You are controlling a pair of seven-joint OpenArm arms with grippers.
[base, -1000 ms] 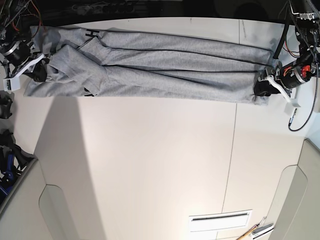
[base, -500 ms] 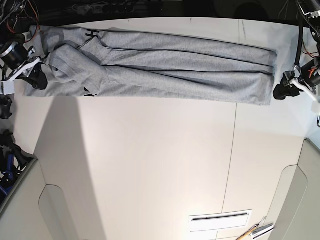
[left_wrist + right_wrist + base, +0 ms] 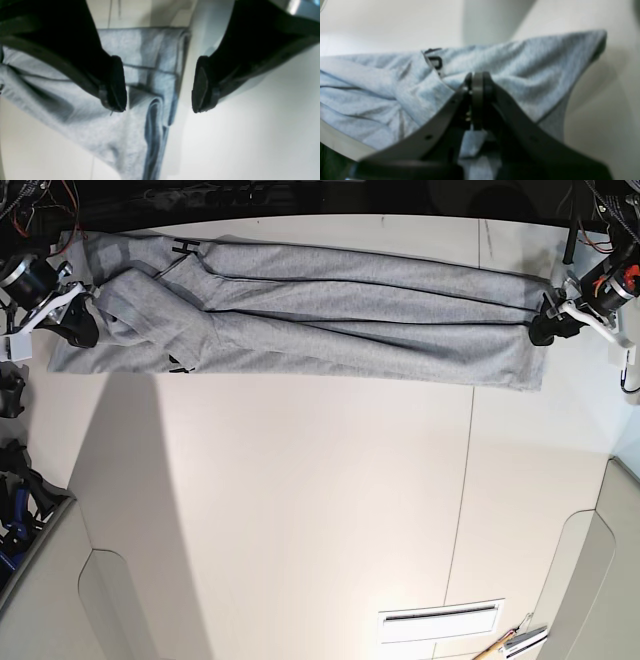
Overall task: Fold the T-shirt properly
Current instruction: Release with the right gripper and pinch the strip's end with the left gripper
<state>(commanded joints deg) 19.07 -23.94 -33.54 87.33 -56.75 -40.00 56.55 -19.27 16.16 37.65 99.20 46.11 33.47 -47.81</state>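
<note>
Here the right hand [image 3: 477, 100], at nine o'clock on the desk [image 3: 320, 510], was pinched together, seemingly on the T-shirt [image 3: 300, 310], likely to anchor that end. The T-shirt lay as a long band across twelve o'clock. At three o'clock the left hand [image 3: 158, 85] hung apart, empty, over the hem corner.

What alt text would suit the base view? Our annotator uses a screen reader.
A grey T-shirt lies folded into a long band across the far side of a white table. The right gripper sits at its left end and the left gripper at its right end.
</note>
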